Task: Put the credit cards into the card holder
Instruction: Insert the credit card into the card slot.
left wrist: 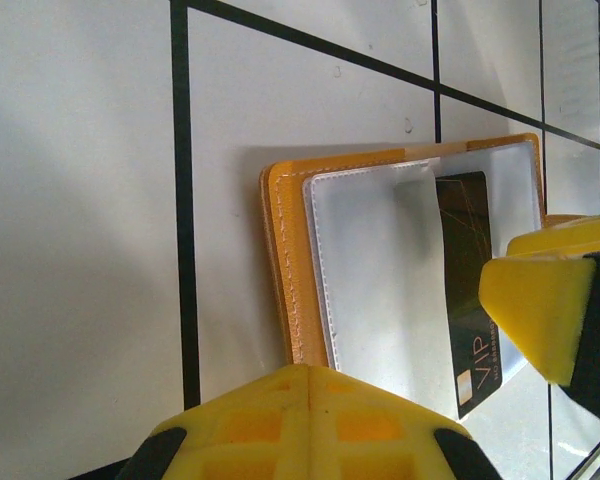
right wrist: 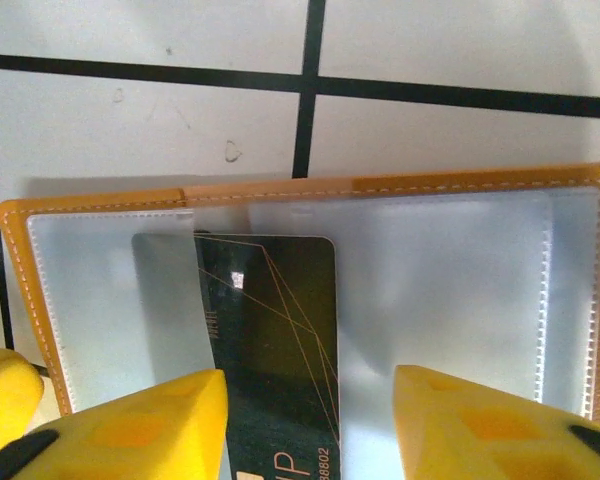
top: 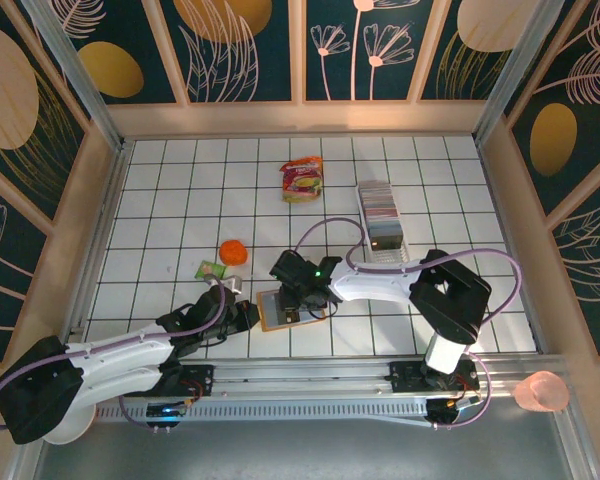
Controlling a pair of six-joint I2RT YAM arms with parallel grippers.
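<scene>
Your card holder point(top: 280, 316) is lying open on the white tiled table point(top: 160, 210), near the front edge and between your two arms; on the right wrist camera its orange stitched border point(right wrist: 280, 190) frames the clear sleeves, and a dark card point(right wrist: 280, 320) with gold lines sits on the inside, its left strip tucked under a frosted pocket, the rest lying bare; your right gripper point(right wrist: 310, 430) is released, yellow fingers partly open just above the card's lower end, gripping nothing; from above, that right gripper point(top: 302, 290) hangs right over the holder; now the left wrist camera: your left gripper point(left wrist: 300, 385) is clenched, both pads pressed together into one yellow wedge right at the holder's edge point(left wrist: 290, 260), though I cannot tell whether it touches; the same dark card point(left wrist: 468, 260) shows "VIP" there; overhead, the left gripper point(top: 242, 316) sits just beside the holder's left side; the other credit cards point(top: 380, 200) are stacked in the clear tray point(top: 388, 245) at the far right; a snack packet point(top: 302, 180) and an orange ball point(top: 232, 251) lie well apart from the holder.
</scene>
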